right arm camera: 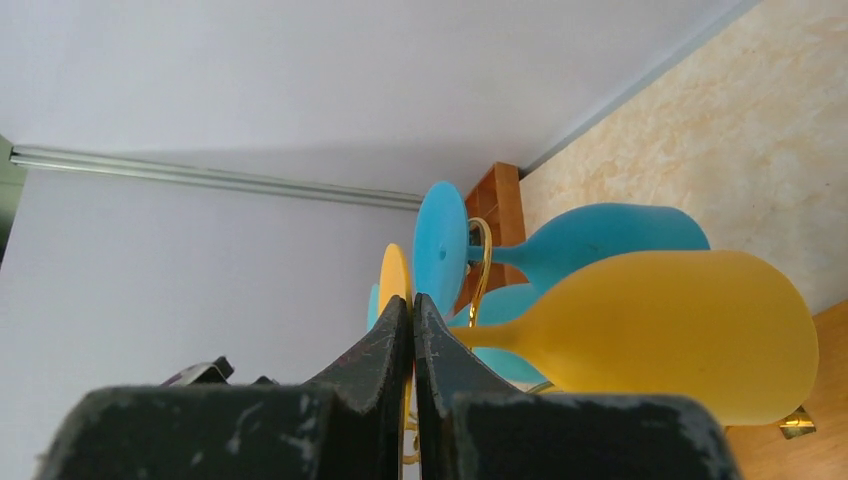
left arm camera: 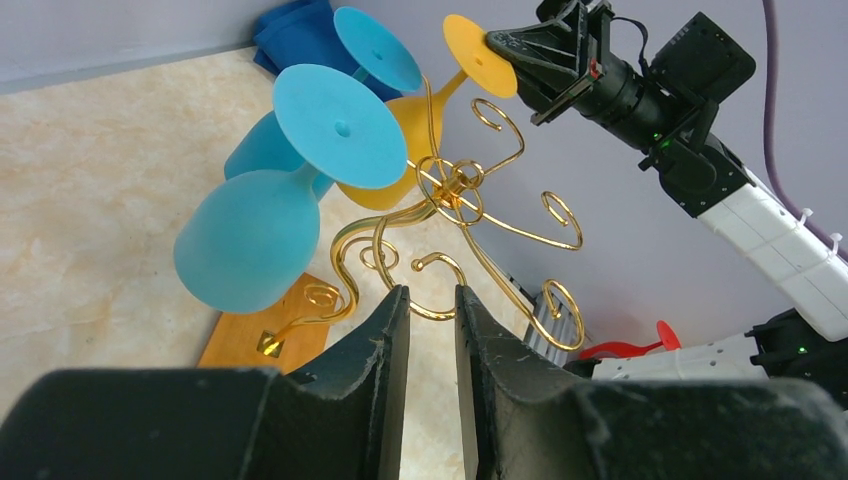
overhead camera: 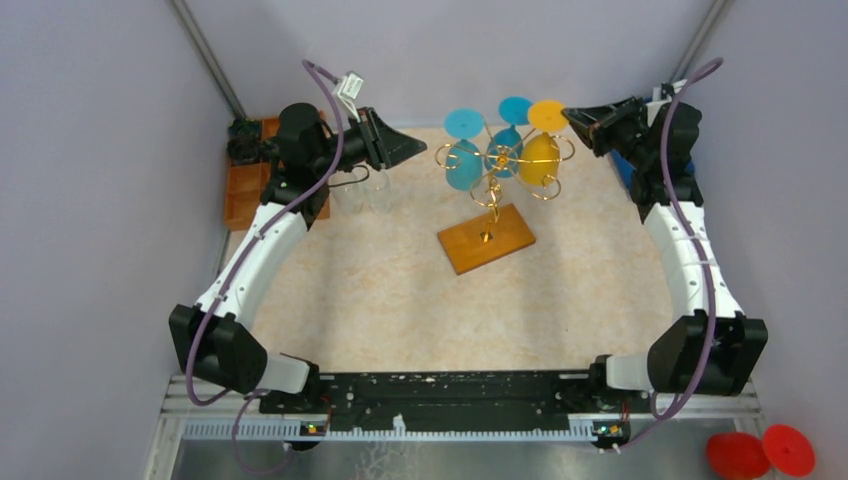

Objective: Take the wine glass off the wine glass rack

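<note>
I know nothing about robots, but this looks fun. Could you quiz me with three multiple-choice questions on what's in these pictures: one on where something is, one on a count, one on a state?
1. Where is the yellow glass?
A lying beside the rack
B in the left hand
C hanging on the rack, by the right hand

2. How many blue glasses hang on the rack?
A one
B two
C four

3. The left hand's fingers are:
A slightly apart, empty
B clamped on a stem
C hidden

Answers:
1 C: its foot is right at the right hand's tip in the top view.
2 B: two blue bowls hang left of the yellow one.
3 A: the left wrist view shows a gap with nothing in it.
</note>
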Available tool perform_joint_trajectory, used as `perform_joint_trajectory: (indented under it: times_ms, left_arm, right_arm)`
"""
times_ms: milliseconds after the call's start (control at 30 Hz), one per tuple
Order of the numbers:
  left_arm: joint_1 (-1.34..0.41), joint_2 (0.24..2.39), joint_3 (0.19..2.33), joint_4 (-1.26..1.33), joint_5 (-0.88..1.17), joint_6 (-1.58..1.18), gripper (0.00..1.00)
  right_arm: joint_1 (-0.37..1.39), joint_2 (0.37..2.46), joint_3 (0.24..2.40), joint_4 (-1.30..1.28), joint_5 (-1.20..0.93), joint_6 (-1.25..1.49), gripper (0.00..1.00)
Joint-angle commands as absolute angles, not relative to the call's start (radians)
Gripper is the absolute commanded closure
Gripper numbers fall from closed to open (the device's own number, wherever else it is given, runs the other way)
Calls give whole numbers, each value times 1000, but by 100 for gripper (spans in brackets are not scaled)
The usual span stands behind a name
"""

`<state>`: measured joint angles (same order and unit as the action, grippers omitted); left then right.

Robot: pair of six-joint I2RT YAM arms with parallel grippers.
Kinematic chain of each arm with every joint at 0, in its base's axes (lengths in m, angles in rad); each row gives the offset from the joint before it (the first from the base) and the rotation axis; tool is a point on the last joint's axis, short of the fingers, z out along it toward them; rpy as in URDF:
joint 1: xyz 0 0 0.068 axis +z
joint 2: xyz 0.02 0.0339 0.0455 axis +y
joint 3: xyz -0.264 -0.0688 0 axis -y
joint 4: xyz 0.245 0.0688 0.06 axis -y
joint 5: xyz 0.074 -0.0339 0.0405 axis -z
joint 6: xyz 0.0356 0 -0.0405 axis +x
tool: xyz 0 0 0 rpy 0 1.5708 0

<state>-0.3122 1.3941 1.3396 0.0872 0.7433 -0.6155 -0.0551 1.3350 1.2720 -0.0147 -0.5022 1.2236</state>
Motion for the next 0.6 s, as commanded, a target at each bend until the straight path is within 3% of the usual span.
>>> perform_joint_trajectory:
  times_ms: [0,333,567]
  left_arm:
    - [-310,1396,1339,82,752,-597,71]
    - [-310,1398,1349,68,739,-595,69]
    - [-310,1400,1357,72,704,-604,61]
  right_arm:
    - [-79,1313,1309,33,-468,1209,100]
    - [-208,1218,1235,9,-480,1190,100]
    - [-230,1081,1331,-143,-394,1030,100]
